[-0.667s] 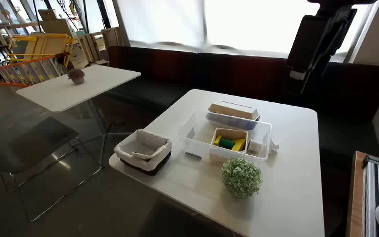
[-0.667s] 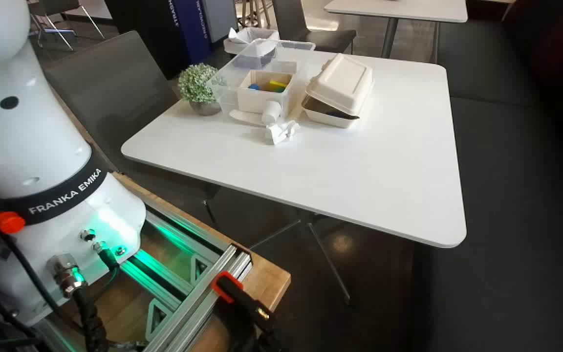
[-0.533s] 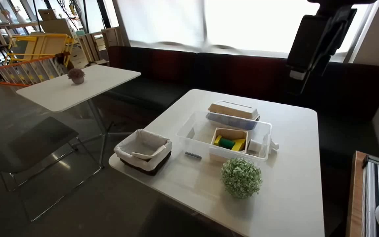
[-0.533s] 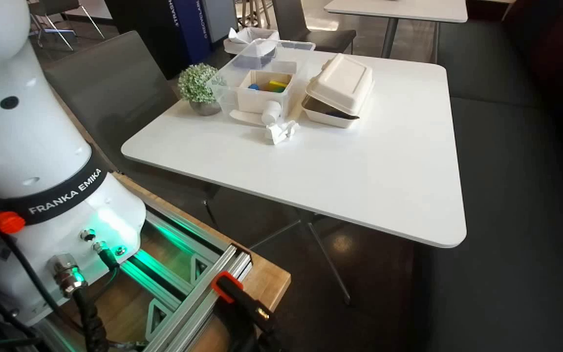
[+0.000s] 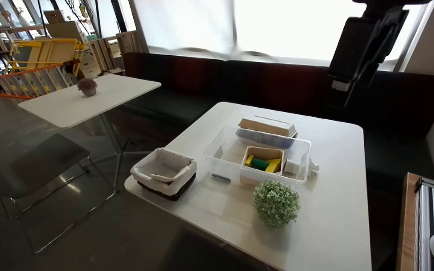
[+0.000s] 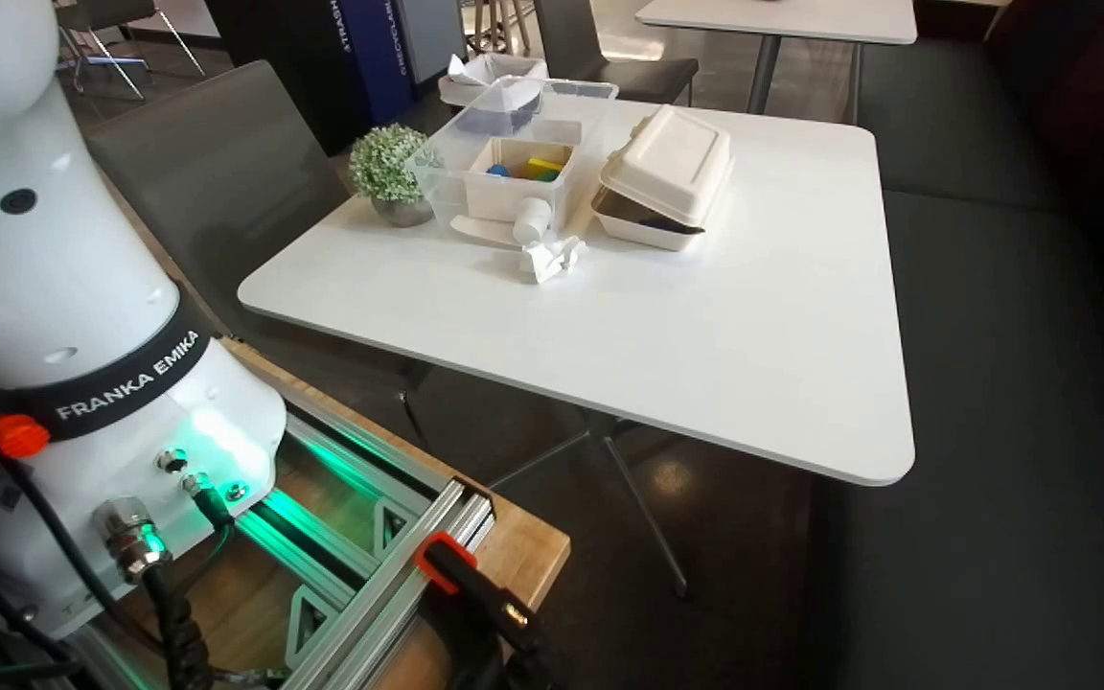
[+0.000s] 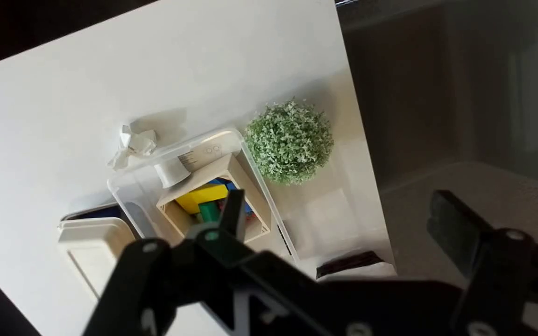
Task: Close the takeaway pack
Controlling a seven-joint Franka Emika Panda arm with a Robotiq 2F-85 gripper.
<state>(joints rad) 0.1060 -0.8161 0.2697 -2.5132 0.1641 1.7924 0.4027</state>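
Observation:
The takeaway pack is a beige clamshell box, seen in both exterior views [image 5: 268, 125] [image 6: 672, 168] and at the lower left of the wrist view [image 7: 87, 240]. Its lid leans over the base at a tilt, with a gap along one side. Something dark shows in the gap; I cannot tell what it is. My gripper [image 7: 339, 200] is open and empty, its two dark fingers wide apart. It hangs high above the table, well away from the pack, at the upper right of an exterior view [image 5: 347, 82]. It is outside the remaining exterior view.
A clear plastic bin [image 5: 217, 162] stands right beside the pack, holding a wooden box [image 5: 264, 150] of coloured blocks and a white cup [image 6: 533, 220]. Crumpled paper [image 6: 552, 259], a green plant [image 5: 276, 203] and a cloth-lined basket [image 5: 164, 169] stand on the white table [image 6: 705, 326].

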